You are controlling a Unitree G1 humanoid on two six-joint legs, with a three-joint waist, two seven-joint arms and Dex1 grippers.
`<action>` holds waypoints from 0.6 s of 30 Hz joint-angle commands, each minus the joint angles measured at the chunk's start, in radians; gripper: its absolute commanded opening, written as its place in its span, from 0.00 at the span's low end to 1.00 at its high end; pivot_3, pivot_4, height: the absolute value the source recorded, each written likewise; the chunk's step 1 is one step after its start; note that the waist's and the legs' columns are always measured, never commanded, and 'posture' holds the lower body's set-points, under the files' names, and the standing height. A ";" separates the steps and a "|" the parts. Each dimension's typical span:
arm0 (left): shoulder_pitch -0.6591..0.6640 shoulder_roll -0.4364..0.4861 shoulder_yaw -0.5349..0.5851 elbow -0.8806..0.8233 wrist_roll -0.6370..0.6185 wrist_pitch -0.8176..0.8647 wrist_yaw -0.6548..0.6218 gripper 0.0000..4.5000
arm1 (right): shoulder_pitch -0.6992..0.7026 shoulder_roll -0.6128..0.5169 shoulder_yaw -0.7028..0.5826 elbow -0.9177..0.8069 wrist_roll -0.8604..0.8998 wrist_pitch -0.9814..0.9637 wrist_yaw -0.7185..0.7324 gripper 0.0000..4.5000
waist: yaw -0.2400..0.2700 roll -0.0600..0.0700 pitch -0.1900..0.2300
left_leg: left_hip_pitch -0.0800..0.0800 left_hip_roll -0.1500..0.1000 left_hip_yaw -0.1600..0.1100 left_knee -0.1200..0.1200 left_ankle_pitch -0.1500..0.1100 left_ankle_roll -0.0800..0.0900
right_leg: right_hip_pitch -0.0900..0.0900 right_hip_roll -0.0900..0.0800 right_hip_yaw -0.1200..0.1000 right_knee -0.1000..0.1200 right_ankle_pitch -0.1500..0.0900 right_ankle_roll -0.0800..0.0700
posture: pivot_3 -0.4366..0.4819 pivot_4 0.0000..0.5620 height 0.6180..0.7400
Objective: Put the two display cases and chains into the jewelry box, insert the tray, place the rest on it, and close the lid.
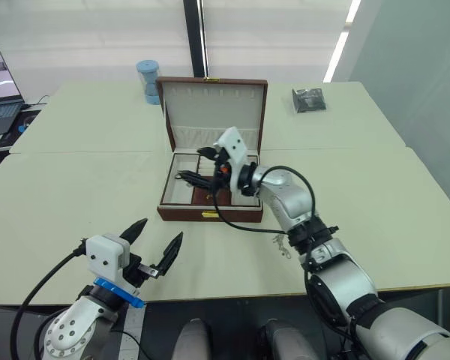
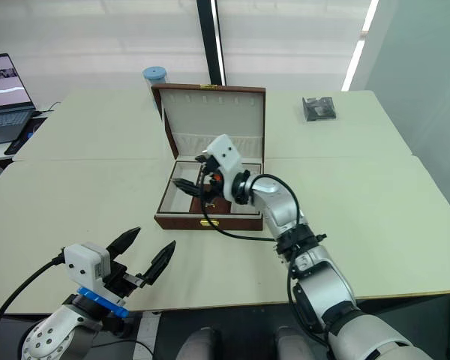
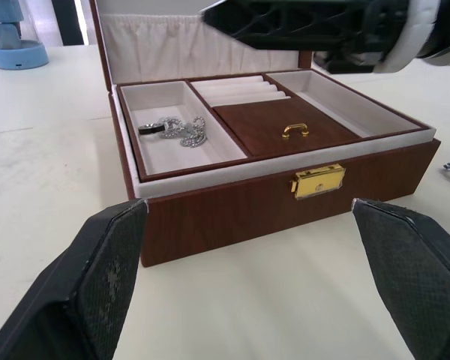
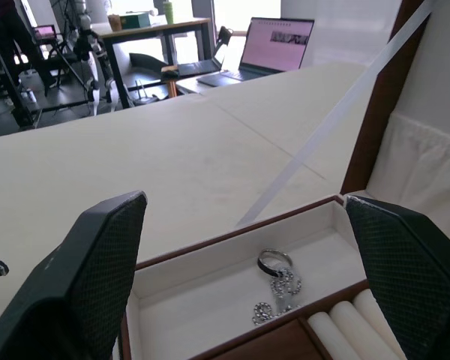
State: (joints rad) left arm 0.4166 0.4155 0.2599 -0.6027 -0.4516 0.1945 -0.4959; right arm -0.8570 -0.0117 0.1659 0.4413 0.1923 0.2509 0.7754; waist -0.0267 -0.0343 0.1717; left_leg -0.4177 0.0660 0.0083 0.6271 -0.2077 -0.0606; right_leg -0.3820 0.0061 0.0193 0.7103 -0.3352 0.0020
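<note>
**A:** Reddish-brown wood is seen at mid-surface: the jewelry box (image 1: 210, 196) is stood there with its lid (image 1: 214, 112) raised upright at the far side. Has the tray been seated?

**B:** It appears so. The tray (image 3: 266, 127) is seen inside the box, its brown centre panel and gold knob (image 3: 294, 130) level with the rim. In its left compartment a dark ring (image 4: 274, 262) and a silvery piece of jewelry (image 3: 181, 129) are laid together.

**A:** And the end effectors?

**B:** The right end effector (image 1: 206, 166) is held over the open box, just above the tray, with its fingers spread and nothing between them. The left end effector (image 1: 154, 244) is held near the front edge of the surface, well short of the box, likewise released and empty.

**A:** Is anything left outside?

**B:** A small silvery item (image 1: 281, 244) is seen on the surface to the right of the box, beside the right forearm; whether it is a chain cannot be told. A dark packet (image 1: 309, 99) lies far back on the right.

**A:** Which relation governs the next move?

**B:** The box's long axis is laid across the robot, left to right, with the lid hinged at the far edge. The right arm is judged much the nearer to both lid and stray item.
</note>
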 commanded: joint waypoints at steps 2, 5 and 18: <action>-0.046 0.105 0.115 0.090 -0.066 0.032 -0.089 1.00 | 0.122 -0.145 -0.056 -0.202 0.072 0.035 0.101 0.99 | -0.002 0.000 0.000 | 0.000 0.000 0.000 0.000 0.000 0.000 | 0.000 0.000 0.000 0.000 0.000 0.000 | 0.48 0.27 1.00; -0.082 0.183 0.174 0.173 -0.089 0.046 -0.154 1.00 | 0.197 -0.250 -0.090 -0.281 0.103 0.051 0.148 0.99 | -0.004 0.001 0.001 | 0.000 -0.001 0.000 0.000 0.000 0.000 | 0.000 0.001 0.000 0.000 0.000 0.000 | 0.48 0.27 1.00; -0.273 0.398 0.294 0.529 -0.085 0.066 -0.326 1.00 | 0.526 -0.578 -0.273 -0.407 0.166 0.028 0.222 0.99 | -0.007 0.001 0.003 | 0.001 -0.001 0.003 -0.001 0.000 0.000 | -0.001 0.002 0.002 0.000 0.000 0.000 | 0.48 0.27 1.00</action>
State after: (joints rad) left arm 0.1611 0.7899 0.5151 -0.0960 -0.5434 0.2759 -0.8027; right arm -0.3415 -0.5670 -0.0627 0.0828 0.3371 0.3083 0.9973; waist -0.0334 -0.0335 0.1746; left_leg -0.4169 0.0646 0.0110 0.6256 -0.2077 -0.0606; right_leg -0.3835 0.0086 0.0209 0.7099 -0.3356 0.0015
